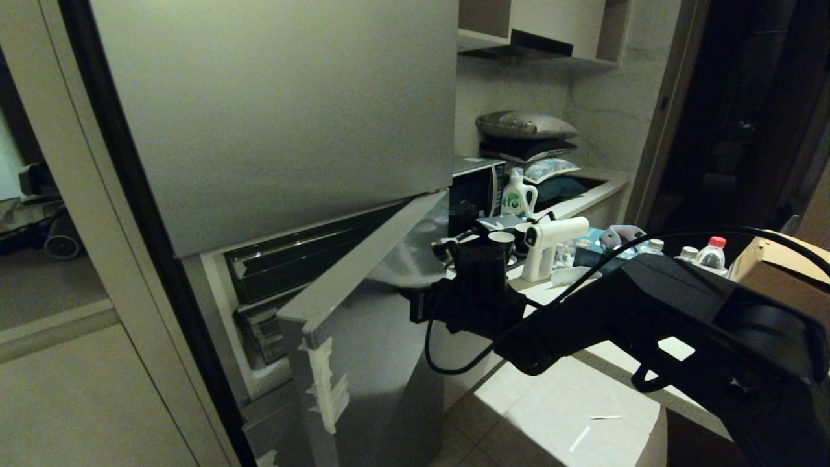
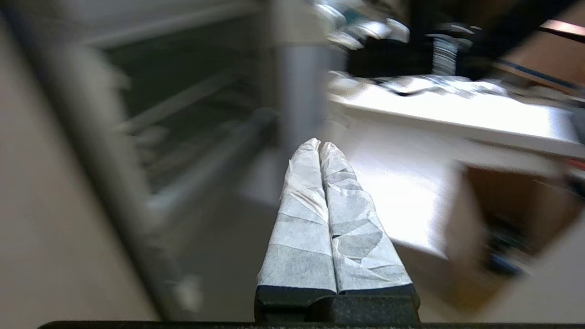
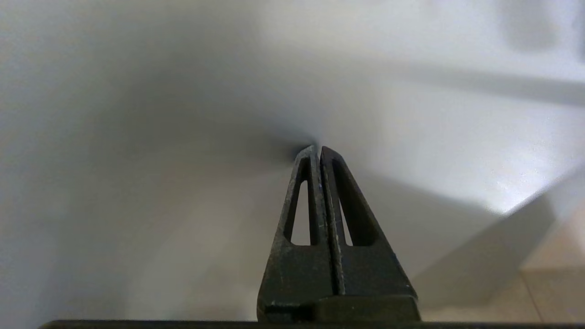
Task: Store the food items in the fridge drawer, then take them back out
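right gripper tips pressed to a half-open fridge door, drawer and food hidden

the lower fridge door (image 1: 369, 311) is seen swung partway out from the fridge (image 1: 272, 117), with strips of white tape (image 1: 324, 383) stuck along its near edge. behind it a dark compartment with smoky trays (image 1: 292, 259) is exposed. the clear fridge drawer can't be picked out from here, and the food items aren't spotted in any view, so where they sit can't be told.

the right arm (image 1: 648, 311) is stretched across from the right side toward the outer face of that door. in the head view the right gripper itself is in sight up against the door's outer face. in the right wrist view the right gripper (image 3: 316, 150) is shown with both black fingers pinched together, nothing between them, tips right up against a plain grey panel, apparently touching it.

in the left wrist view the left gripper (image 2: 320, 145) is shown with its white-wrapped fingers (image 2: 301, 219) pressed flat against each other, nothing held. it's pointed toward the open fridge and the tiled floor (image 1: 551, 415); everything around it is smeared by blur.

on the counter (image 1: 583, 207) to the right a white spray gun (image 1: 551, 243), a detergent jug (image 1: 517, 194), a microwave (image 1: 476, 188) and some capped water bottles (image 1: 710, 253) are parked, with a cardboard box (image 1: 778, 266) beside them.
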`<state>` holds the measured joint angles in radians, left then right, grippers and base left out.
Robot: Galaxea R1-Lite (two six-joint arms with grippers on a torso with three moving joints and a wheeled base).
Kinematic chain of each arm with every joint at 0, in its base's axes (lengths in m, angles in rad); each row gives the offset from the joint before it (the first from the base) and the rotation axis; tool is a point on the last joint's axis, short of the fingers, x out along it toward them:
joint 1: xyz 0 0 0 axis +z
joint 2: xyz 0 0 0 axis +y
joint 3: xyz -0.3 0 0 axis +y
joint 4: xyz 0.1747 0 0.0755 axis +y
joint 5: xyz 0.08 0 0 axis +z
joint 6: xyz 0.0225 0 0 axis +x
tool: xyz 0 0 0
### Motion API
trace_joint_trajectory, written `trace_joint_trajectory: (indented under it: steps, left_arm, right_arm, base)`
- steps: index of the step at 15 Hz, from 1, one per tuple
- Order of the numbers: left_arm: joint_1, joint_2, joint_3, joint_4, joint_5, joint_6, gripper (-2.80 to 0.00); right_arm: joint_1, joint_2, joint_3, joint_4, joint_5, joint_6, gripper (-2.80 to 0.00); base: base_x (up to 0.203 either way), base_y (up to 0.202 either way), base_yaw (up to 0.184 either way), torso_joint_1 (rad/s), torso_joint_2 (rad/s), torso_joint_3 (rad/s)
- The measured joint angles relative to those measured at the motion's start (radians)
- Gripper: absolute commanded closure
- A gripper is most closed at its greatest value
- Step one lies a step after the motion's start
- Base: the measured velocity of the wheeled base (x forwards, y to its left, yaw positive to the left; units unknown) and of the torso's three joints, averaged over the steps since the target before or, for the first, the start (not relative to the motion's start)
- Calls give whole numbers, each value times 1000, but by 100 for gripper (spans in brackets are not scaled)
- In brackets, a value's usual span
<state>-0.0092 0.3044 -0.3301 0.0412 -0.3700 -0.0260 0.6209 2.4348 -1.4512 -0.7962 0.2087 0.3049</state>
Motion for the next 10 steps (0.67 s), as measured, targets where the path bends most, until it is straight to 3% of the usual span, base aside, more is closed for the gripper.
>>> trace_joint_trajectory:
  steps: [2, 4, 8, 10]
  left_arm:
    - [-20, 195, -42, -67, -99, -6, 0]
    - [-102, 369, -69, -152, -148, 0, 0]
    - [-370, 588, -81, -233, -92, 20, 0]
    - [-428, 679, -84, -260, -25, 21, 0]
  right_arm:
    - [2, 26, -57, 3, 3, -1, 0]
    - [7, 63, -141, 6, 3, -1, 0]
    - [48, 140, -310, 29, -12, -1, 0]
    - [63, 173, -361, 31, -39, -6, 0]
  base:
    - [0, 0, 0, 0, 0, 0]
    - [0, 0, 0, 0, 0, 0]
    - [0, 0, 0, 0, 0, 0]
    - [0, 0, 0, 0, 0, 0]
